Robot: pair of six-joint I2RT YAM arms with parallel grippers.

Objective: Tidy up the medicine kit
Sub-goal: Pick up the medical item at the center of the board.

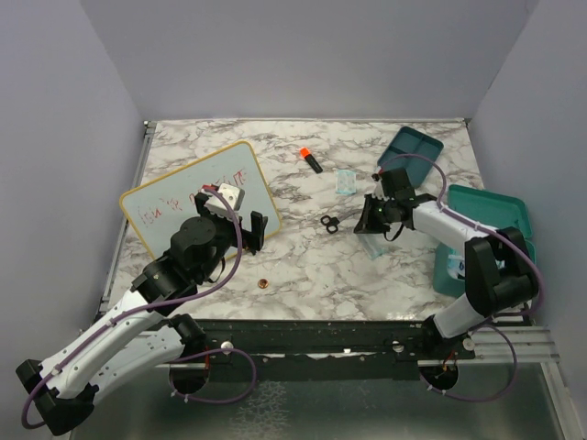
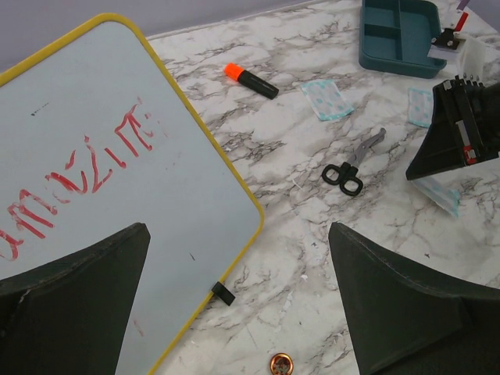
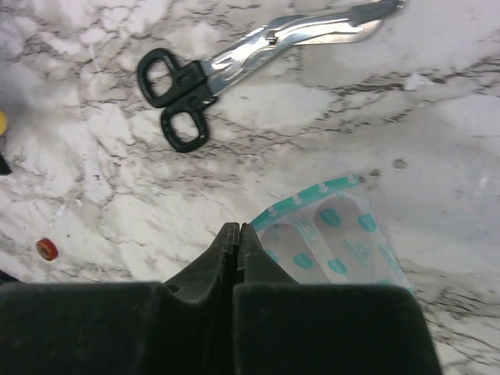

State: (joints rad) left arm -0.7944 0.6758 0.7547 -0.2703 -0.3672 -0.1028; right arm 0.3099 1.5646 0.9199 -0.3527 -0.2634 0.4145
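Note:
The medicine kit's teal case (image 1: 491,209) stands at the right edge, behind my right arm. Its divided tray insert (image 1: 410,147) (image 2: 398,35) lies at the back right. My right gripper (image 3: 237,226) (image 1: 364,224) is shut, tips low over the marble. A teal-printed plaster packet (image 3: 336,234) (image 2: 439,195) is held by its corner between the fingertips. Black-handled scissors (image 3: 234,62) (image 1: 330,223) lie just left of it. My left gripper (image 2: 238,228) (image 1: 246,223) hangs open and empty over the whiteboard's right edge.
The yellow-framed whiteboard (image 1: 197,192) (image 2: 94,156) with red scribble covers the left. An orange-capped black marker (image 1: 311,159) (image 2: 251,81) and two more plaster packets (image 2: 326,99) (image 2: 420,105) lie mid-back. A small copper coin (image 1: 262,284) (image 2: 281,363) sits near the front.

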